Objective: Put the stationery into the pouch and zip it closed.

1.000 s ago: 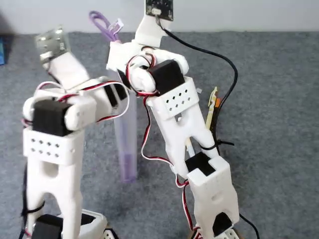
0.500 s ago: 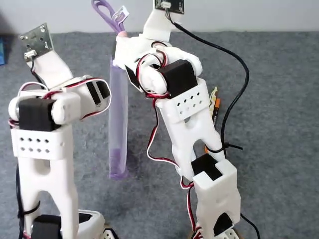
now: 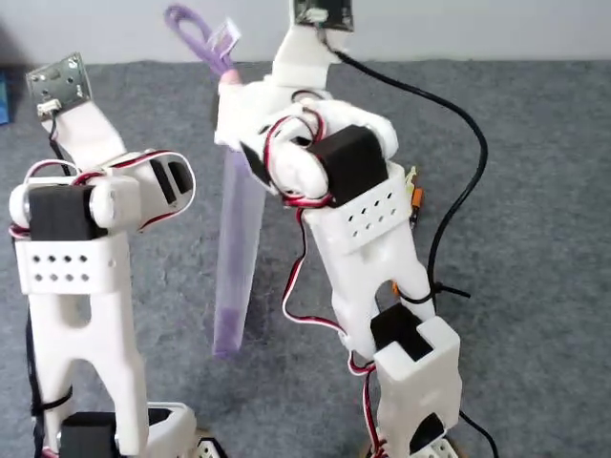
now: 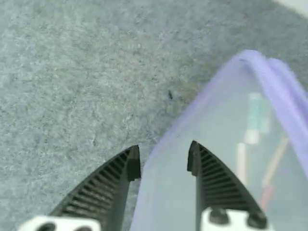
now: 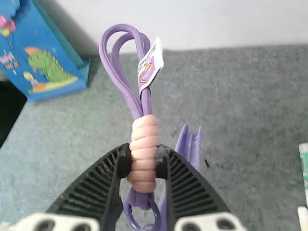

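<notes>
Your right fingers (image 5: 103,187) pinch the pink pull (image 5: 143,144), so close your spread left fingers (image 4: 113,178) on the pouch (image 4: 231,159) and tug slowly.

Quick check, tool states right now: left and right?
Left tool: open, with the edge of the pouch in the gap.
Right tool: closed on the pink grip of the purple strap.

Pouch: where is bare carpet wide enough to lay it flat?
Widest bare carpet lies right of the black cable. A narrower strip runs by the wall beyond the left arm. Crowded: between the arms where the pouch hangs, and around the stationery.
</notes>
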`<act>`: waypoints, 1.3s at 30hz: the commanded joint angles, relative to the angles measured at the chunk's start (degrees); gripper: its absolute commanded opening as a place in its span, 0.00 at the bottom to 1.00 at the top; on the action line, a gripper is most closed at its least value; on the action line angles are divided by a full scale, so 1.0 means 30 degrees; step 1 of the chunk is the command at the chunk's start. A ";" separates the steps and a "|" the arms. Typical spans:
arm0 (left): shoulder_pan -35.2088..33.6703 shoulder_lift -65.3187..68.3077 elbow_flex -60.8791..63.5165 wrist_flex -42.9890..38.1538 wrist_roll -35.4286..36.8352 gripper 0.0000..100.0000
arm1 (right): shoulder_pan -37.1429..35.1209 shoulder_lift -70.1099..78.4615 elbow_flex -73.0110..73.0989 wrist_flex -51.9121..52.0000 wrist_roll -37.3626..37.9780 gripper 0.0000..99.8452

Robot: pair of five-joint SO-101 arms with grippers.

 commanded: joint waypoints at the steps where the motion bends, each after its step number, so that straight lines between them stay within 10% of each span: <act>1: -0.0352 0.0000 0.0396 -0.0967 -0.0352 0.17 | -0.0132 -0.1040 -0.0059 0.0864 0.0147 0.01; 24: -0.0205 -0.0205 -0.1245 0.1026 -0.1788 0.17 | -0.0484 -0.1216 -0.3780 -0.0454 0.0293 0.01; 39: -0.0234 -0.0234 -0.3531 0.1172 -0.2960 0.17 | -0.0542 -0.1275 -0.5802 -0.3853 0.8205 0.01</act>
